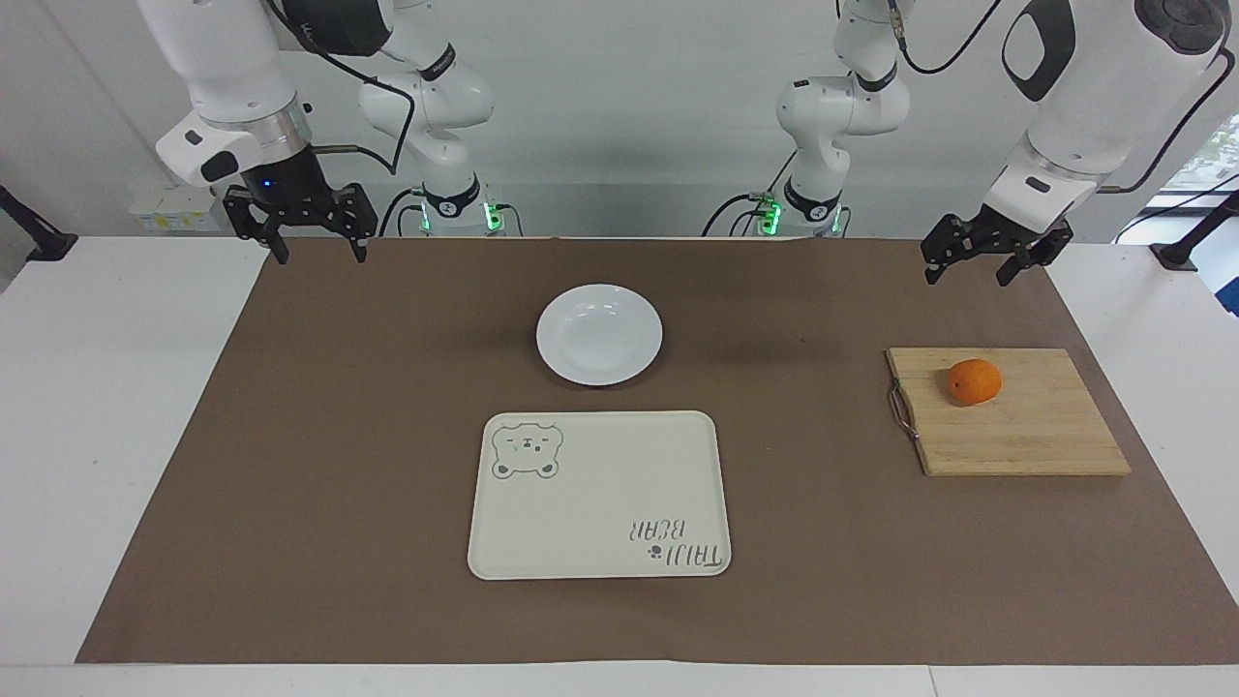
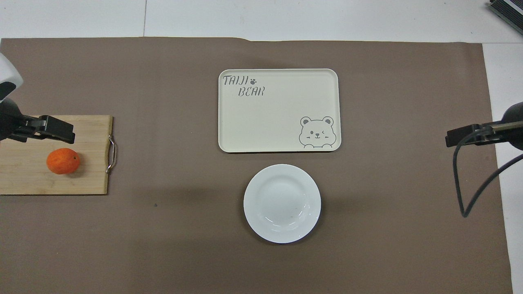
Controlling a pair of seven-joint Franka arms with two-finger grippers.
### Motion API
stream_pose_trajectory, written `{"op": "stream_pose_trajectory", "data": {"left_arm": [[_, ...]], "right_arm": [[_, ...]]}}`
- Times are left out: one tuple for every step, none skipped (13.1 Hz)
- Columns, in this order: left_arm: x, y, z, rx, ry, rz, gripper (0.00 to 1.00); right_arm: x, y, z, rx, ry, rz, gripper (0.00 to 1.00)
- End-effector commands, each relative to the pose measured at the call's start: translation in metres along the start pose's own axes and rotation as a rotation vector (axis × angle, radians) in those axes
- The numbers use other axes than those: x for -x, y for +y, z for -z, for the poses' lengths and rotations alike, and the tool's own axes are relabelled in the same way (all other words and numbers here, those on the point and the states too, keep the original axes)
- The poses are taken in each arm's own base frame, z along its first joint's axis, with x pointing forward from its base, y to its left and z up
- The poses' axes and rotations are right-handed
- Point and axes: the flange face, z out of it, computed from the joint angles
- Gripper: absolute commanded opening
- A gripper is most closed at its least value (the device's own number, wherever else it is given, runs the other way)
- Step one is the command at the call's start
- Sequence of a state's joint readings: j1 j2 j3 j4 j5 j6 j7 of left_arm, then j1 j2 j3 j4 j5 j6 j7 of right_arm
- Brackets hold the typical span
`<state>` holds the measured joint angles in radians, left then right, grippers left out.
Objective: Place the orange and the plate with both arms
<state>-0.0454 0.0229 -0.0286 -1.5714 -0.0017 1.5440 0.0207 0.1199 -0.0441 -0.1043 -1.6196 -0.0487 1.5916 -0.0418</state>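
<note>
The right pincer is hanging open and empty over the brown mat at the right arm's end of the table, waiting. Toward the middle, the round glossy white plate is lying bare on the mat, just nearer the robots than the cream rectangular bear-print tray (probably the destination). At the left arm's end, the small bright-orange orange is sitting on the pale wooden cutting board, and the left pincer is hovering open and empty above the mat near the board's edge, well placed to descend on the fruit.
</note>
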Motion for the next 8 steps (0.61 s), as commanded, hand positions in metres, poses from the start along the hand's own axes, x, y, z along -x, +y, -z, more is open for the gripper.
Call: {"op": "stream_pose_trajectory", "data": {"left_arm": [[0.0035,-0.0033,0.0079,-0.006,0.003,-0.019,1.00],[0.0041,-0.0024,0.0086,-0.006,0.003,-0.020,1.00],[0.0042,-0.0041,0.0086,-0.006,0.003,-0.017,1.00],[0.0041,-0.0099,0.0081,-0.004,0.004,-0.007,1.00],[0.0039,-0.0108,0.0083,-0.004,0.006,-0.005,1.00],[0.0038,-0.0108,0.0084,-0.004,0.007,-0.005,1.00],[0.0038,-0.0108,0.0077,-0.004,0.006,-0.005,1.00],[0.0038,-0.0106,0.0077,-0.003,0.006,-0.005,1.00]], "right_arm": [[0.0003,0.0031,0.0025,-0.012,-0.007,0.022,1.00],[0.0003,0.0026,0.0025,-0.016,-0.006,0.022,1.00],[0.0003,0.0026,0.0025,-0.016,-0.006,0.022,1.00],[0.0003,0.0026,0.0025,-0.016,-0.006,0.022,1.00],[0.0005,0.0024,0.0024,-0.018,-0.008,0.023,1.00],[0.0005,0.0024,0.0024,-0.018,-0.008,0.023,1.00],[0.0003,0.0024,0.0025,-0.018,-0.006,0.023,1.00],[0.0002,0.0014,0.0026,-0.019,-0.006,0.025,1.00]]}}
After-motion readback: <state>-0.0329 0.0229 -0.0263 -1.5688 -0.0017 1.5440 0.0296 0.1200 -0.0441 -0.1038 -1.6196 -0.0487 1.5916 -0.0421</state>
